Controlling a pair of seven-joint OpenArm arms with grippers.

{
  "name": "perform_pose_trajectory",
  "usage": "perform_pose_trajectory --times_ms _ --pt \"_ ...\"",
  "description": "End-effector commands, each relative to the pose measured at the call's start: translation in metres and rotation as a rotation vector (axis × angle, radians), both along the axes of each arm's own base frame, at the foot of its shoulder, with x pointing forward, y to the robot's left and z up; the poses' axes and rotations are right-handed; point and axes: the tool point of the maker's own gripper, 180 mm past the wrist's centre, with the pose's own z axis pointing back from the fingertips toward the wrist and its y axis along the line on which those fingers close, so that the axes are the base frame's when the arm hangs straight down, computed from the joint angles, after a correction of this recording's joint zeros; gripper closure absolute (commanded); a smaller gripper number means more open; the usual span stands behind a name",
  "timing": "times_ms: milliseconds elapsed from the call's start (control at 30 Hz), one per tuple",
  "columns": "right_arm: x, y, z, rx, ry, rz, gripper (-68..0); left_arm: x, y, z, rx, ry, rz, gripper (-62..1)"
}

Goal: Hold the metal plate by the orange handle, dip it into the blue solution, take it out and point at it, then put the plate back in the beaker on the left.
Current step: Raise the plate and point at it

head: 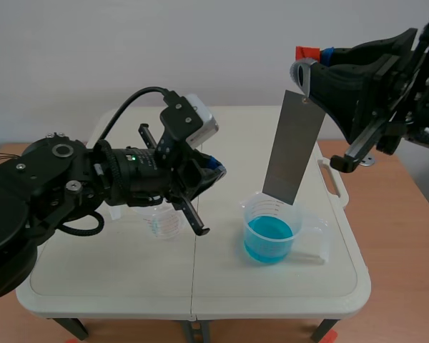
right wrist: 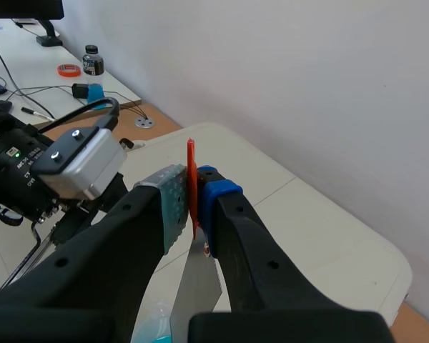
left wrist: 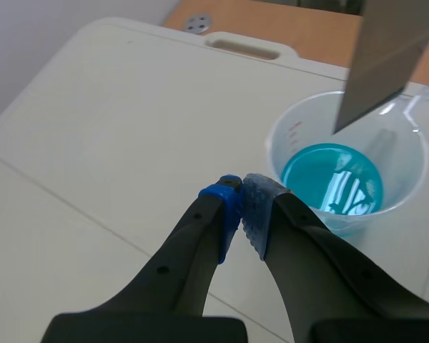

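The jaws of the right gripper are clamped on the flat orange handle of the long grey metal plate, while the left gripper has its pads pressed together on nothing. In the scene view the plate hangs lengthwise, near upright and slightly tilted. Its lower edge is at the mouth of the clear plastic beaker of blue solution. The empty clear beaker stands under the left arm, with bare white table between the two beakers. From the left wrist, the closed fingers point toward the filled beaker from near it, and the plate's lower corner hangs above the liquid. From the right wrist, the handle stands edge-on between the pads with the plate running down from it, and the left arm's grey wrist camera is close beside it.
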Motion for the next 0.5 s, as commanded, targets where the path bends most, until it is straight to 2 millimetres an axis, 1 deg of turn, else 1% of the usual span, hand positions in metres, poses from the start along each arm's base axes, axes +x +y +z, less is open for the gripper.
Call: perform_pose_trajectory --times_ms 0,100,167,367,467 --pt "-0.002 0.002 0.014 0.012 -0.042 0.017 -1.1 0.002 0.018 0.007 -0.013 -0.031 0.040 -4.1" --pt "-0.002 0.002 0.014 0.012 -0.041 0.017 -1.1 0.000 0.046 0.008 -0.010 -0.058 0.106 -4.1" --pt "-0.002 0.002 0.014 0.012 -0.042 0.017 -1.1 -0.005 0.062 0.008 0.001 -0.069 0.132 -4.1" --pt "-0.002 0.002 0.014 0.012 -0.041 0.017 -1.1 -0.036 0.109 0.006 0.065 -0.075 0.181 -4.1" --pt "-0.002 0.002 0.014 0.012 -0.042 0.017 -1.1 -0.056 0.131 0.000 0.102 -0.054 0.207 -4.1"
